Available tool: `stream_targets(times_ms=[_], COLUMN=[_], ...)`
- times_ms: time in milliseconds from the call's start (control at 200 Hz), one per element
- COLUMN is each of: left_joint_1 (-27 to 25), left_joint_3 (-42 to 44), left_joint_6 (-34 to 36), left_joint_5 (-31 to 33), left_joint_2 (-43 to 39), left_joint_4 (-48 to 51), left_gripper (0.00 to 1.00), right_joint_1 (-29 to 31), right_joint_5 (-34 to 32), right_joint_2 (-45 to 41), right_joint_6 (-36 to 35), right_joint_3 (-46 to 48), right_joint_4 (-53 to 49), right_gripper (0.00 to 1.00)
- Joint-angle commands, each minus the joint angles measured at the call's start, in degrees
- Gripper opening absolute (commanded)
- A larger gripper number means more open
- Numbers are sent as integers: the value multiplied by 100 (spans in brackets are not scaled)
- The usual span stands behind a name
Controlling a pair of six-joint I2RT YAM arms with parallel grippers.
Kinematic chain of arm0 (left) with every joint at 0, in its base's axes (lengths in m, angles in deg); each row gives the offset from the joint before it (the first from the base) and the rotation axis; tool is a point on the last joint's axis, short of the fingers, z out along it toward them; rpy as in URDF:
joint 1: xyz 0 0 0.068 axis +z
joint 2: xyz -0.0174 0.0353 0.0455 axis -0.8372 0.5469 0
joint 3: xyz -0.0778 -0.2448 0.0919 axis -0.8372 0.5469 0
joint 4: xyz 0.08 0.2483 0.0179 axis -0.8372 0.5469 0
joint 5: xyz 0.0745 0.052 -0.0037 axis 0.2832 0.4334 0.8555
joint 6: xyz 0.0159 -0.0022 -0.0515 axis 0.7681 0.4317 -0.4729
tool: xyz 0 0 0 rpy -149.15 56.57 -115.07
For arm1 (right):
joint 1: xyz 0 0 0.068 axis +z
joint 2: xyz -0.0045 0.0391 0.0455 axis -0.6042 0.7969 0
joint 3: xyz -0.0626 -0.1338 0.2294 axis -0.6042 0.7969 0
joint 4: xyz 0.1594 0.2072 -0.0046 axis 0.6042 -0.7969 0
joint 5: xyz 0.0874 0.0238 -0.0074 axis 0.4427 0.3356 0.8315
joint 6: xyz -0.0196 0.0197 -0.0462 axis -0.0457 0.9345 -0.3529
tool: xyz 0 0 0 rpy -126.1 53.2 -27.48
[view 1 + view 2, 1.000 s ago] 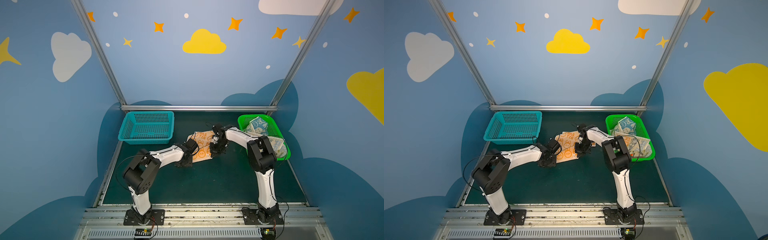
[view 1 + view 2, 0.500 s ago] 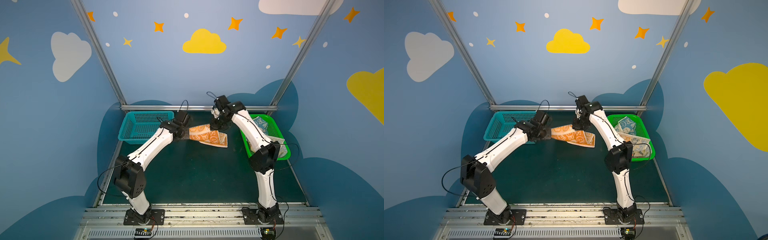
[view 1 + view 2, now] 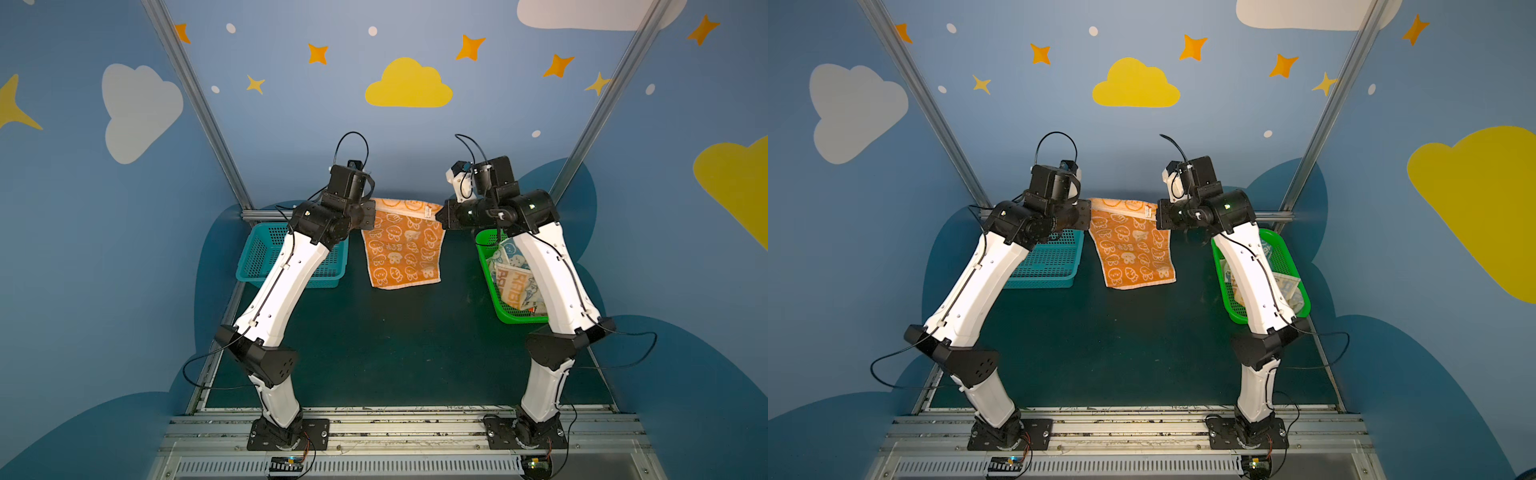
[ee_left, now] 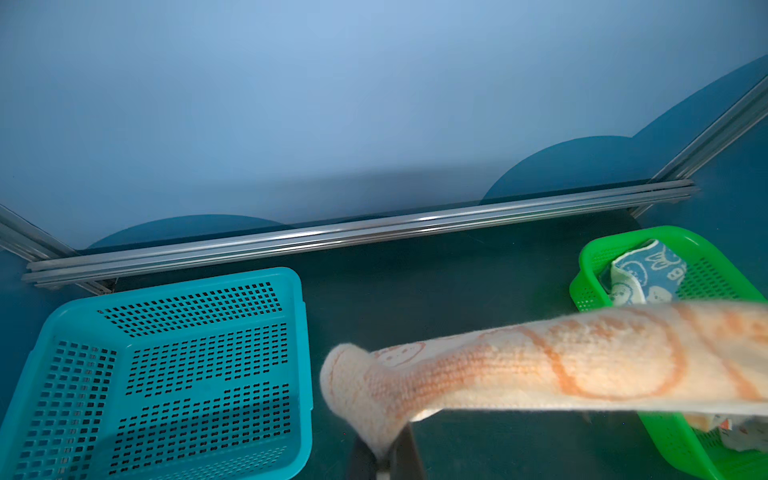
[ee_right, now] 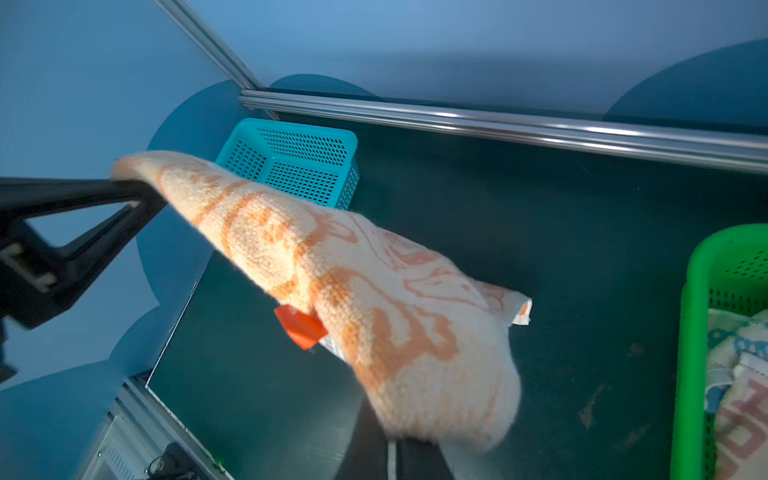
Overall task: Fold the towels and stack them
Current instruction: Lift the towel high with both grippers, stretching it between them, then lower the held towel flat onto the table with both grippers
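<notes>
Teal basket (image 3: 286, 283) far left. Left fingers (image 3: 366, 216) clamp top corner of orange towel (image 3: 401, 249); it hangs mid-air btwn arms, above surface (image 3: 395, 353); right fingers (image 3: 443, 217) pinch opp. corner. Other towels (image 3: 513, 286) in green basket (image 3: 521, 319). Risk: shallow corner grip slips w/ swing, towel drops skewed.

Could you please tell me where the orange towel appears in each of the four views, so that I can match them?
In a top view: orange towel hangs spread between teal basket and green basket.
In a top view: likewise, orange towel between both baskets.
Left wrist: close-up band overlapping the green basket.
Right wrist: close-up diagonal band, teal basket behind it.
Shared landmark: the teal basket.
</notes>
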Motion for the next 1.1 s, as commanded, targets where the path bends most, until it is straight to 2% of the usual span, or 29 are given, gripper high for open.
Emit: stream_targets(times_ms=[0, 210, 315, 385, 546, 791, 911, 1096], left_joint_1=[-13, -783, -973, -978, -819, 84, 346, 539], left_joint_3=[280, 900, 791, 613, 338, 591, 334, -751], left_joint_6=[174, 25, -148, -239, -181, -142, -91, -204], left_joint_5=[270, 485, 422, 344, 385, -405, -632, -842], left_joint_2=[-738, -2020, -2150, -2033, -1415, -366, 396, 1790], left_joint_4=[275, 250, 359, 465, 619, 166, -44, 275], left_gripper=[3, 4, 4, 4, 4, 4, 4, 4], right_joint_1=[88, 306, 376, 367, 136, -497, -715, -1010], right_joint_5=[-231, 219, 185, 70, 3, 538, 768, 1186], right_joint_2=[-859, -2222, -2667, -2665, -1882, -450, 237, 1333], right_joint_6=[-354, -554, -496, -412, -171, 207, 216, 162], right_joint_3=[544, 2015, 2551, 2578, 2057, 1917, 1702, 889], right_joint_4=[14, 438, 711, 726, 302, 360, 500, 473], right_gripper=[0, 0, 0, 0, 0, 0, 0, 0])
